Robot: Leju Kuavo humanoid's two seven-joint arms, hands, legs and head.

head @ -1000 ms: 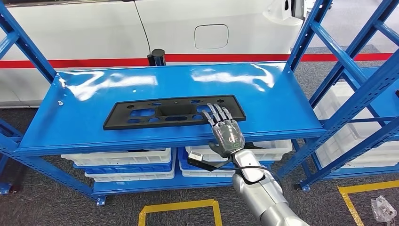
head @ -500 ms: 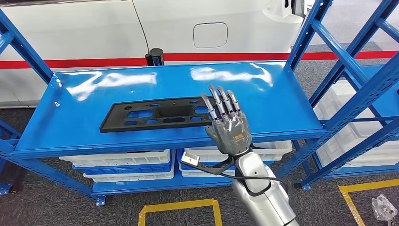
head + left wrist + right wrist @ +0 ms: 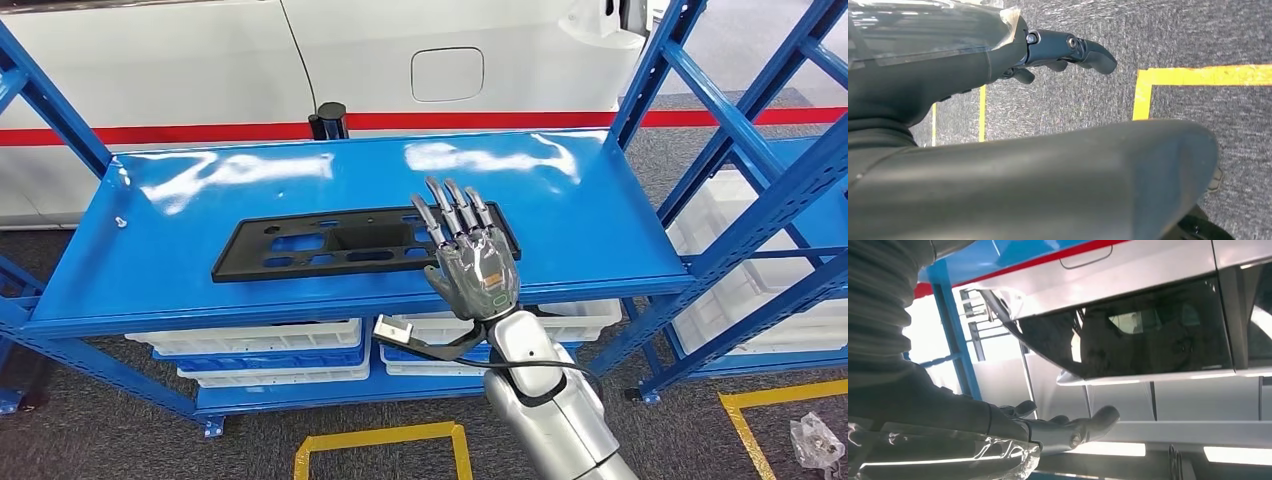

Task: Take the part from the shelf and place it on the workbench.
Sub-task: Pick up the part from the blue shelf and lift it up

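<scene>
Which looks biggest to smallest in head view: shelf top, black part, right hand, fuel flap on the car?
1. shelf top
2. black part
3. right hand, nearer the camera, so it may look oversized
4. fuel flap

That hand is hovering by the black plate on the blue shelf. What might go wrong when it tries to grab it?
The black part is long and lies flat on the blue shelf, and the right hand is open above its right end only. Gripped there, the far end may sag or swing and slip free. A thin, flat piece is also hard to get fingers under. It sits close to the shelf's front edge, so a nudge might push it off.
</scene>
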